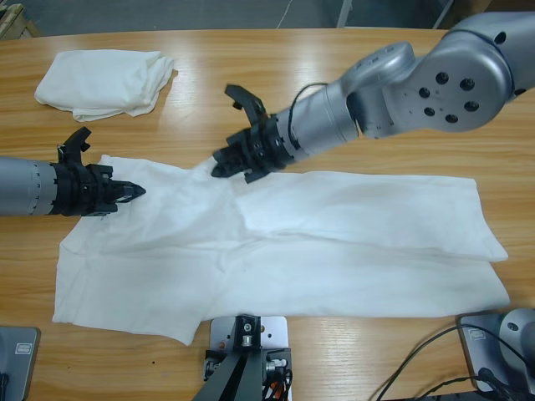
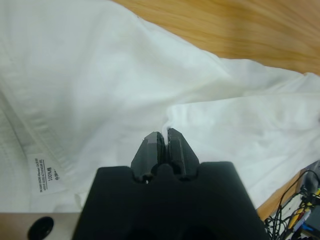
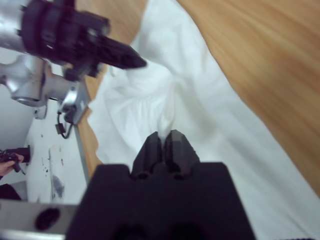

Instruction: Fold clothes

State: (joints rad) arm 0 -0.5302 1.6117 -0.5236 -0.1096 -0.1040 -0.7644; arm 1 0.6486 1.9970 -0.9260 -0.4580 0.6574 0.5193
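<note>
A large plain white pair of cotton trousers lies spread and partly folded across the middle of the long wooden table [image 1: 334,67], its long edges running left to right. The left gripper [image 1: 138,191] comes in from the left edge, and its two black jaws are pressed together on a small pinch of the trousers' fabric near the garment's upper left corner. In the left wrist view the same gripper [image 2: 164,134] shows a thin ridge of white cloth standing up between the closed tips, with the rest of the trousers spread out beyond them.

The right gripper [image 1: 219,167] reaches in from the upper right on its silver arm and is clamped on a raised peak of the same garment at its upper edge, a little to the right of the left gripper. In the right wrist view this gripper [image 3: 164,135] holds a tuft of cloth that rises from between its tips, with the left gripper visible beyond.

A small white sewn-in label [image 2: 47,176] lies on the trousers in the left wrist view; its dark print is too small to read.

A second white garment, folded into a loose bundle [image 1: 104,82], rests near the table's upper left, well apart from both grippers.
</note>
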